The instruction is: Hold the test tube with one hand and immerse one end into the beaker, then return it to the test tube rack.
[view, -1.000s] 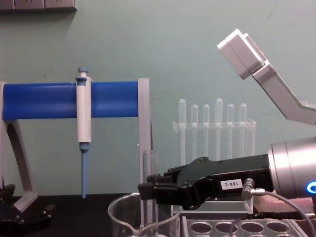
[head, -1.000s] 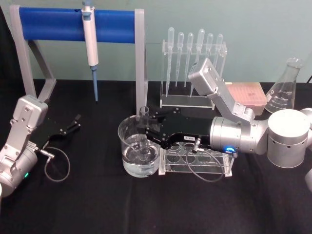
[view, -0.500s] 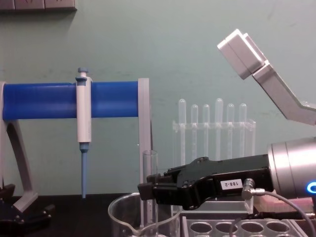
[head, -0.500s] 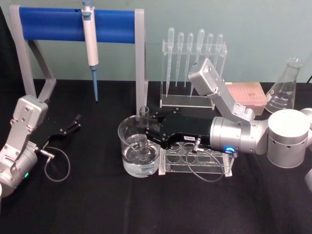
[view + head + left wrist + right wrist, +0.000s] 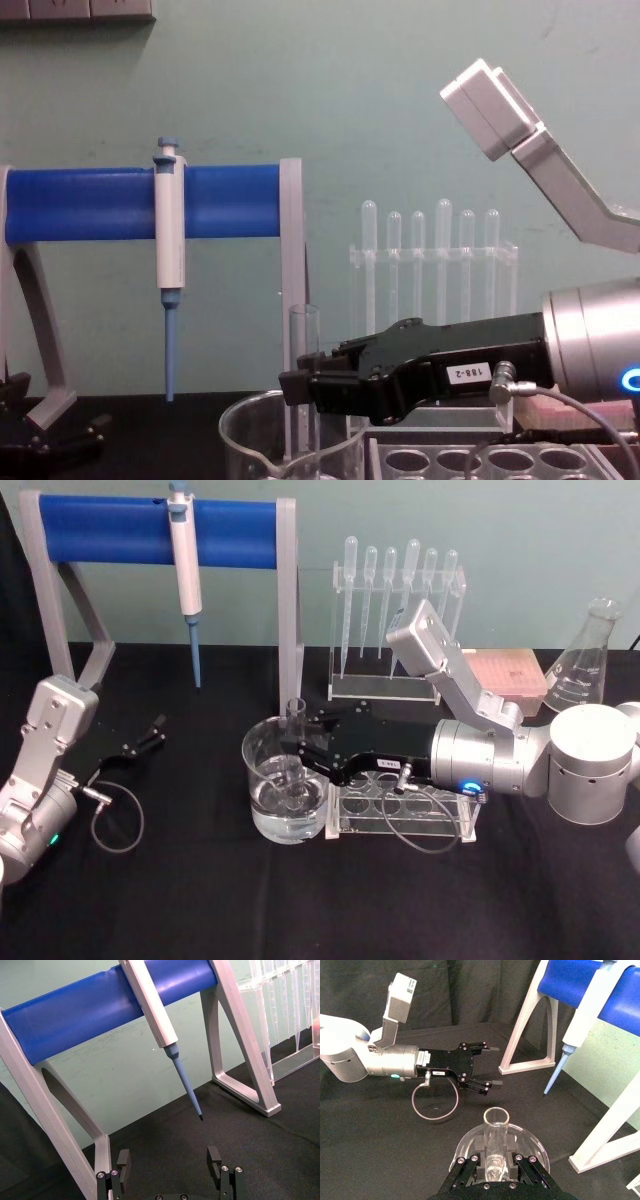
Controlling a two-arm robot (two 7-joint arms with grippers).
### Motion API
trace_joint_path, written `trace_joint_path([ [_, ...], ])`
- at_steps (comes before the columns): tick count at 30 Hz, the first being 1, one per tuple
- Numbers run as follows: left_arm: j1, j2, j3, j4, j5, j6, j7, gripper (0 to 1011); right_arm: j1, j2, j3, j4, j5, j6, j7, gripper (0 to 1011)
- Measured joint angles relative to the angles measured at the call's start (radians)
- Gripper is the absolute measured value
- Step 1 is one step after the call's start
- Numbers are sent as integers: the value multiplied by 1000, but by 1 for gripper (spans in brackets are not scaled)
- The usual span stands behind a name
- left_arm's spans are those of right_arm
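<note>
The test tube [image 5: 294,716] stands upright with its lower end down in the water of the beaker [image 5: 262,772] at the table's middle. My right gripper [image 5: 298,746] reaches in from the right and is shut on the test tube just above the beaker's rim. From the chest, the test tube [image 5: 304,338] rises above the black fingers and the beaker [image 5: 243,428] sits below. In the right wrist view the test tube [image 5: 496,1132] sits clamped between the pads over the beaker [image 5: 464,1146]. My left gripper [image 5: 153,731] rests open at the far left, apart from them, its fingers [image 5: 122,1159] spread.
A clear tube rack [image 5: 420,810] lies under my right wrist, right of the beaker. Behind stand a blue-barred frame [image 5: 150,530] with a white-and-blue pipettor [image 5: 185,565], a rack of plastic pipettes [image 5: 400,600], a pink box [image 5: 505,670] and a conical flask [image 5: 585,660].
</note>
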Motion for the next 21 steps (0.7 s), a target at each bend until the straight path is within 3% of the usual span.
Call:
trace_joint_path([
  [21,0,0,0,0,0,0,0,1000,0,0,0,0,0,0,0,241],
])
